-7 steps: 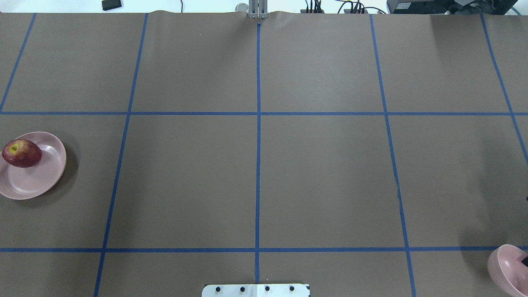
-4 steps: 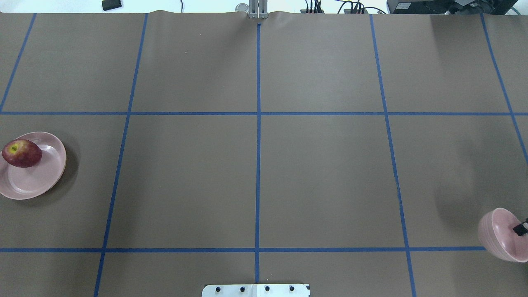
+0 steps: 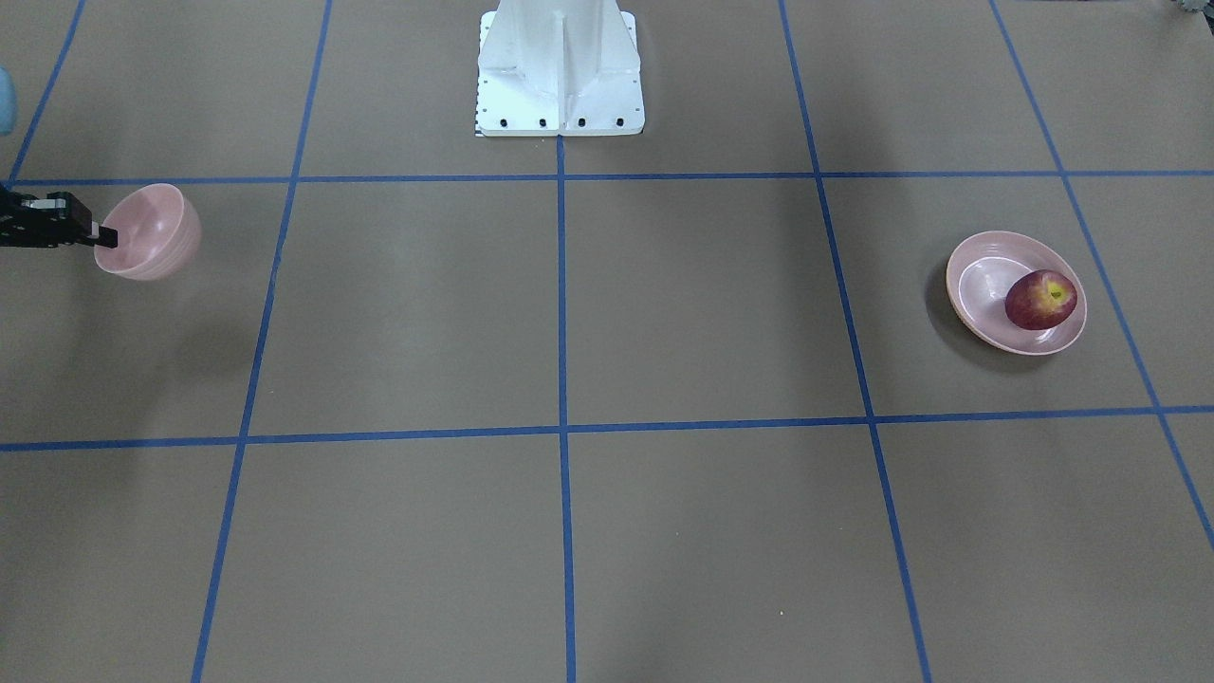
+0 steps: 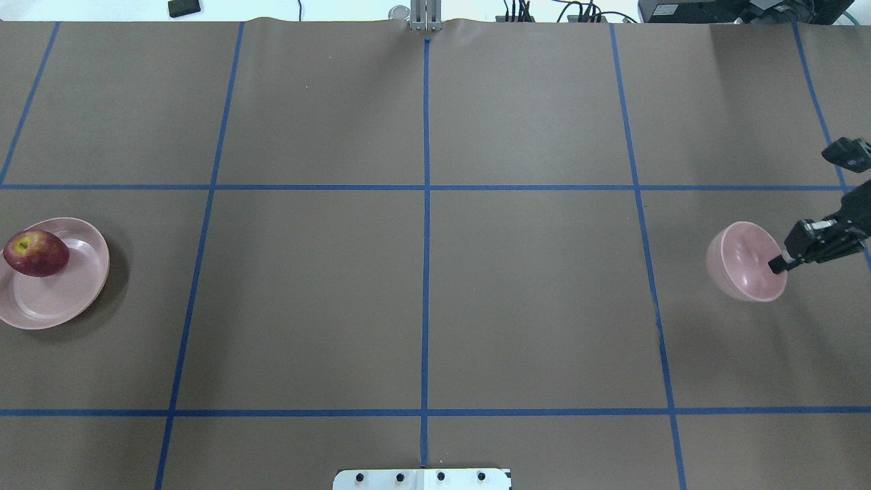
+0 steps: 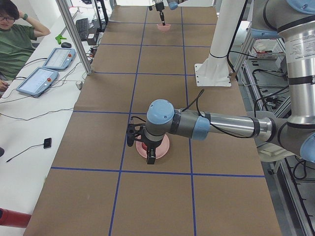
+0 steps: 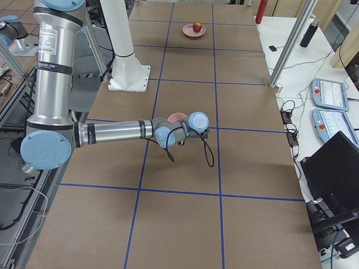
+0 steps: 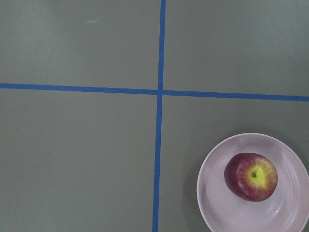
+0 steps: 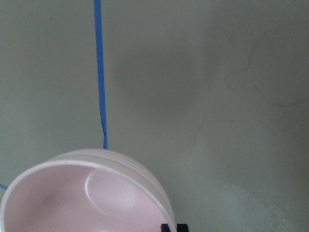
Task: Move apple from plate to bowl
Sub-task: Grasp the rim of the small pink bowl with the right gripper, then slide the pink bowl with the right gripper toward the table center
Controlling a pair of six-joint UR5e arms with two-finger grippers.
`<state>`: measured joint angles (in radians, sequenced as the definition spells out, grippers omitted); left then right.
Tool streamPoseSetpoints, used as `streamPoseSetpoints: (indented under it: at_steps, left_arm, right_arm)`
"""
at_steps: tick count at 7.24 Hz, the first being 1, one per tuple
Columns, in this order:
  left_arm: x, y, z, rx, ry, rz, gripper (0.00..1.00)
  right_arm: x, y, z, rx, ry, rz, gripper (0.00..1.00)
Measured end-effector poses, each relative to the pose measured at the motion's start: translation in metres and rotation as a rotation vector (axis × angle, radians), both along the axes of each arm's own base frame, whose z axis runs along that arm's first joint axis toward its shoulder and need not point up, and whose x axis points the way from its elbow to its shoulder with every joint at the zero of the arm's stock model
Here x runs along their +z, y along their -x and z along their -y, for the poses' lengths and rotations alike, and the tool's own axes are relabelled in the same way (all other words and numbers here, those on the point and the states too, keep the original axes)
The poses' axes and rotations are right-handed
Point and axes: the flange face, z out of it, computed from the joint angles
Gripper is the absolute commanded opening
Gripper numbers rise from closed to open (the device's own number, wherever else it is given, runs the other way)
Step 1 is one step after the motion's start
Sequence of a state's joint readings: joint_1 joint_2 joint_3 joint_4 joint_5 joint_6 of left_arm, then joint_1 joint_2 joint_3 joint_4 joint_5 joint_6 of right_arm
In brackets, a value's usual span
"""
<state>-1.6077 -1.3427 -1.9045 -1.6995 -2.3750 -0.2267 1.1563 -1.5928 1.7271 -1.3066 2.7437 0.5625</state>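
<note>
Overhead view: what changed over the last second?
The bowl, pinched at its rim by the right hand, travelled from the view's bottom-right corner up and leftward, so farther forward and inward; more of the hand now shows. It was already held a second ago. The apple stayed on the plate, and neither shifted.

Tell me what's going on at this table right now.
The right gripper has its jaws closed on the rim of the bowl and holds it tilted, clear of the table, on the robot's right side. The apple lies on the plate far off on the robot's left side. The left gripper hangs above that plate; whether its jaws are open cannot be told. The apple is not yet in the bowl.
</note>
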Motion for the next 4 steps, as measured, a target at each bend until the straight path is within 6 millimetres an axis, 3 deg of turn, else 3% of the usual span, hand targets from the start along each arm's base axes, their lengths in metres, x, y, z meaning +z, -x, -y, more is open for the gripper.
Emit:
streamPoseSetpoints:
  at_steps: [1,2,4]
  left_arm:
    - [-0.001,0.0,0.0,-0.004,0.003,-0.002,0.99]
    - [0.0,0.0,0.001,-0.005,0.006,-0.002,0.99]
    - [0.004,-0.001,0.0,-0.005,0.018,-0.004,0.99]
  right_arm:
    - [-0.039,0.01,0.037,0.028,0.025,-0.02,0.0]
    - [-0.091,0.029,0.075,0.042,0.038,-0.059,0.0]
    - [-0.201,0.095,0.143,0.044,0.032,-0.177,0.0]
